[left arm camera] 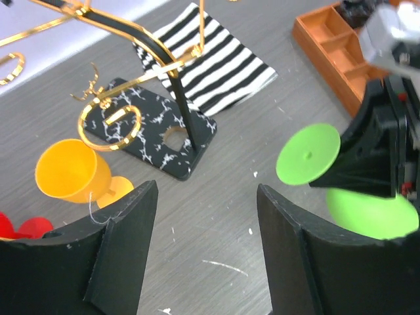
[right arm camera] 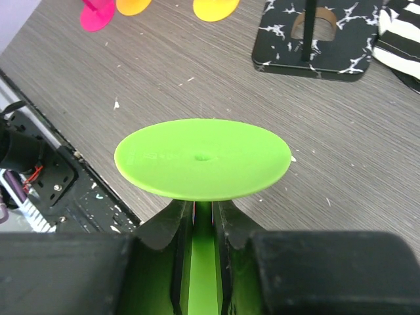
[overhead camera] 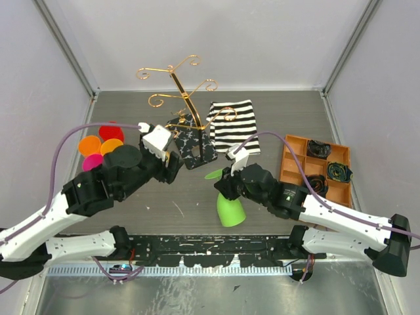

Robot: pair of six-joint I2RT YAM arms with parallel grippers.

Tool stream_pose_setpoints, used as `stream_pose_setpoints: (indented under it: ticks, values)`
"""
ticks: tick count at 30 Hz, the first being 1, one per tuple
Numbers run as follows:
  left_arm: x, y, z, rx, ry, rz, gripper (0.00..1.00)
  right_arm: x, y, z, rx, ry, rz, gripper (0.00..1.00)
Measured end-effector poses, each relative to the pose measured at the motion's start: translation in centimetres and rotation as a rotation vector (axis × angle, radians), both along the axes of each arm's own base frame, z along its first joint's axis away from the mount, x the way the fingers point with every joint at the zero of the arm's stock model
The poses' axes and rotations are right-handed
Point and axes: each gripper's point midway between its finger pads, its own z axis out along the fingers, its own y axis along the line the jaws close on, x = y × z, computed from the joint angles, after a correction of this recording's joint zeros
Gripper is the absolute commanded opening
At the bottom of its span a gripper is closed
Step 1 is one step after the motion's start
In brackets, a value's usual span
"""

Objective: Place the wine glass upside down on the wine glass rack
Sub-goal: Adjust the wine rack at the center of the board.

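Wine glass (overhead camera: 231, 211): green plastic, held inverted and tilted, foot up, stem clamped. Wine glass rack (overhead camera: 188, 104): gold wire, scroll-ended arms, stood upright on black marbled base, well apart behind glass.

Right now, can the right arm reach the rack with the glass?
Probably yes: the right end effector grips the glass by its stem, with bare table between it and the rack. The open left end effector sits high up near the rack's upper arms and may crowd that side.
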Motion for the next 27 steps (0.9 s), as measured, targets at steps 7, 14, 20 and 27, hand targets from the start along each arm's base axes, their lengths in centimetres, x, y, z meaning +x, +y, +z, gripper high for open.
stream_pose_setpoints:
  ticks: [7, 14, 20, 27]
  values:
    - [2.9, -0.1, 4.5, -0.036, -0.032, 0.117, 0.70, 0.3, -1.5, -0.1, 0.006, -0.027, -0.053, 0.01]
    - [9.1, 2.0, 5.3, -0.025, 0.008, 0.293, 0.69, 0.3, -3.2, 1.5, 0.087, -0.083, -0.107, 0.01]
    - [12.5, 1.7, 3.5, 0.004, 0.087, 0.323, 0.67, 0.9, -3.9, 2.2, 0.136, -0.123, -0.156, 0.01]
    - [16.0, -1.7, 1.9, 0.012, 0.153, 0.329, 0.68, 1.4, -3.8, 0.7, 0.109, -0.110, -0.181, 0.01]
